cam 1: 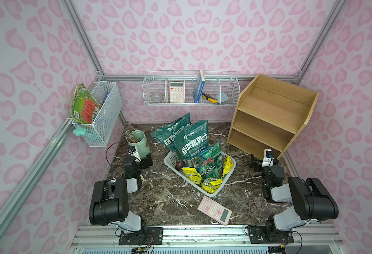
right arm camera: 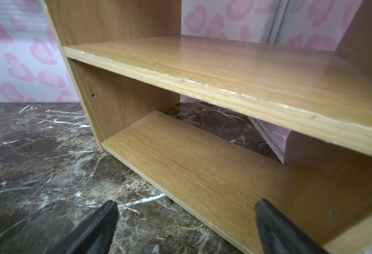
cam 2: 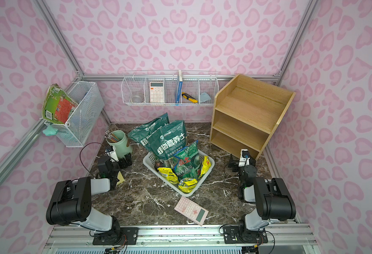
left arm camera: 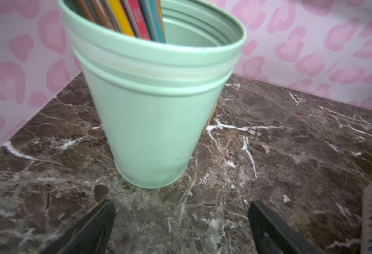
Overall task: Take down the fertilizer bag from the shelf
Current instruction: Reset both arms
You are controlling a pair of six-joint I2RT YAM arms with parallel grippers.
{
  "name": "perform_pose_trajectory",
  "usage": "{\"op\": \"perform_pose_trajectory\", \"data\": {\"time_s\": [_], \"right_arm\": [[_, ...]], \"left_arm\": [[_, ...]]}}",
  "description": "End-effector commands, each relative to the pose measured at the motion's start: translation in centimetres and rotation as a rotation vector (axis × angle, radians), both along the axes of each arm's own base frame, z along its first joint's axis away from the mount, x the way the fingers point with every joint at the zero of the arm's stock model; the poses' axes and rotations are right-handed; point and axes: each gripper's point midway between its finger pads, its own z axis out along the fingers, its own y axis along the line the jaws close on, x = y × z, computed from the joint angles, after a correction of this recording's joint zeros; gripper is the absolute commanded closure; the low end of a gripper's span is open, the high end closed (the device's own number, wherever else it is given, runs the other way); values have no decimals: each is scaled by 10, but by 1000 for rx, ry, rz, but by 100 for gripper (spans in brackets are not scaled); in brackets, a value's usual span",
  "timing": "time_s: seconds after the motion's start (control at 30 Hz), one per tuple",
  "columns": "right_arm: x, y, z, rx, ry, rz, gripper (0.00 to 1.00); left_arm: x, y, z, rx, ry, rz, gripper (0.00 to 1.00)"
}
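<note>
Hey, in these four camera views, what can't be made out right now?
Both top views: white basket floor, buried under bags; rear green bag print, half covered by the front green bag.
Right wrist view: shelf top tier, cut off by the frame edge.
Left wrist view: pencils in the green bucket, tips cut off by the frame edge.

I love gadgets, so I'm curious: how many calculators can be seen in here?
2. A white calculator stands in the wire basket on the back wall; a pink calculator lies flat on the marble table, near its front edge. Others could be hidden among the bags.
</note>
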Motion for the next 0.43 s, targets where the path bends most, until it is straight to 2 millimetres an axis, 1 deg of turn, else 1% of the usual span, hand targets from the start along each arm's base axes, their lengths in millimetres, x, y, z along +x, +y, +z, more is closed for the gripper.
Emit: {"op": "perform_pose_trajectory", "data": {"time_s": [0.0,0.4], "right_arm": [[1,2,8,-21,-34,7,0],[1,0,8,-17,-36,1,0]], "left_arm": [[-1,-11,-3,-1,18,-70,0],[-1,-11,-3,1,17,-69,0]]}}
